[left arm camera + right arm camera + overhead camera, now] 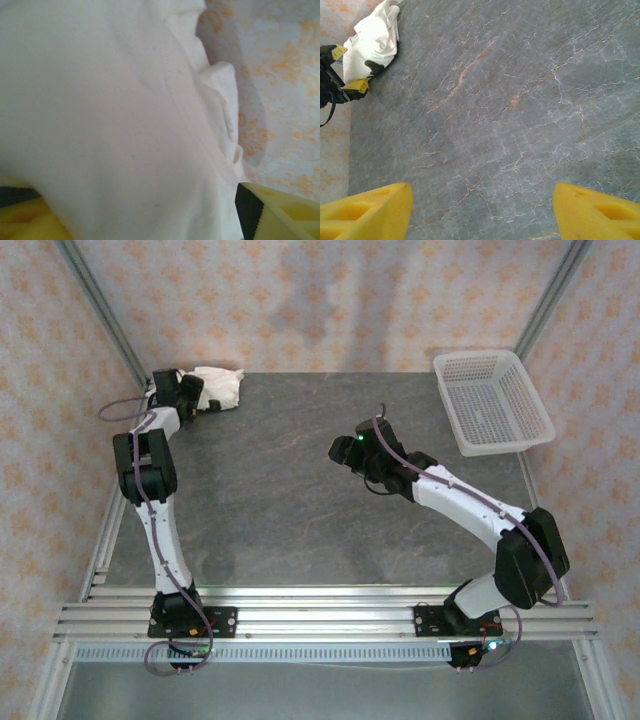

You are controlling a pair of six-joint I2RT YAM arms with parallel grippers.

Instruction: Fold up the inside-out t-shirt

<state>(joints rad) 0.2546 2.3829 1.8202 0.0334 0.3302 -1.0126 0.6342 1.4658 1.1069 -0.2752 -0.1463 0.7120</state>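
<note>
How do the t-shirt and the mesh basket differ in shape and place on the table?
The t-shirt is a soft, crumpled heap at the far left corner; the basket is a rigid, open rectangle at the far right. The t-shirt is cloth, the basket perforated. Both are white.

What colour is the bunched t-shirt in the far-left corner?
The t-shirt is white with a black patch; best in the right wrist view.

I can read no word, label, brand, number or sign on anything at any hour of the clock around me.
</note>
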